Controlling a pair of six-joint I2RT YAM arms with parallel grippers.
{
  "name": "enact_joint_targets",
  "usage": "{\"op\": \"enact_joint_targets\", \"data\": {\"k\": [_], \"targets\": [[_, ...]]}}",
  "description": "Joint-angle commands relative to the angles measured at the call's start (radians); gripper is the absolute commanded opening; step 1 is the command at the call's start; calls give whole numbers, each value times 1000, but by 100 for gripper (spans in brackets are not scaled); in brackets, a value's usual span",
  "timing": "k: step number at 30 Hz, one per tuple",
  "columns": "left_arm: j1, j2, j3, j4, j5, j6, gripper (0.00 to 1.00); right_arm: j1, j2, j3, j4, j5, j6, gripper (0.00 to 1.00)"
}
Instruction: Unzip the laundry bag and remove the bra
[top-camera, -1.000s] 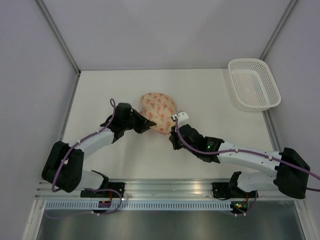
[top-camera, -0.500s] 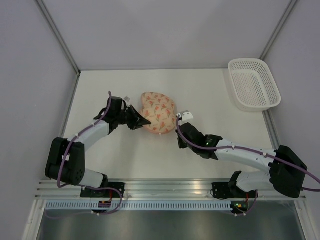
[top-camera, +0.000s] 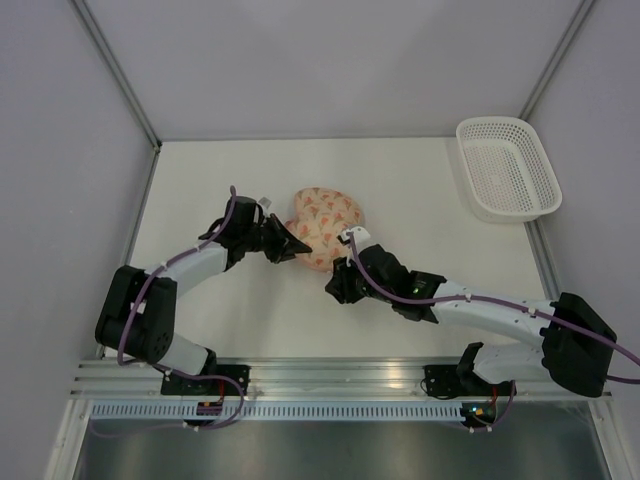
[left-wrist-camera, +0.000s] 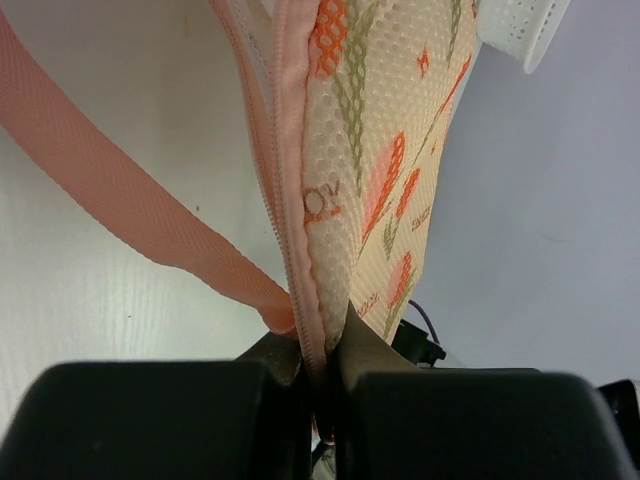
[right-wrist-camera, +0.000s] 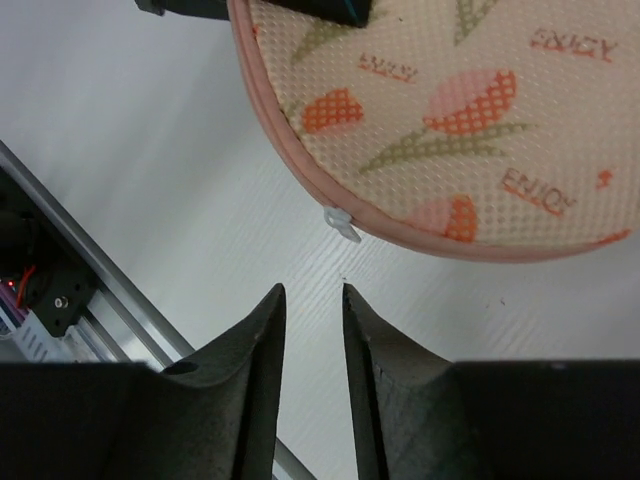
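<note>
Since the laundry bag (top-camera: 325, 225) is looking like soft, light mesh, you are probably dealing with fabric that buckles and slides under a pull, so it needs anchoring. The left gripper (left-wrist-camera: 322, 385) is clamping the bag's pink zip seam (left-wrist-camera: 292, 180) at its left end, beside the pink loop (left-wrist-camera: 130, 210). The right gripper (right-wrist-camera: 312, 295) is hovering just off the bag's near edge, jaws slightly apart and empty. The small white zip pull (right-wrist-camera: 342, 222) there is offering the best hold. The bra is not showing; it is presumably inside the bag.

One overhead, two close wrist views (sharing bag (top-camera: 325, 215)).
</note>
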Motion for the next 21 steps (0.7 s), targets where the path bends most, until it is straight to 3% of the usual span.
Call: {"op": "enact_joint_targets", "data": {"k": [1,8,18,21], "targets": [[-30,17,66,87,-1,-77,2,2,13,27,76,-24,-10,37],[-36,8,71,84,-4,-88,2,2,43,66,33,65,-43,49],[-38,12,50,90,-1,-91,2,2,-5,63,-21,182,-85,48],[-41,-2,46,91,3,-94,2,2,12,64,-15,190,-94,42]]}}
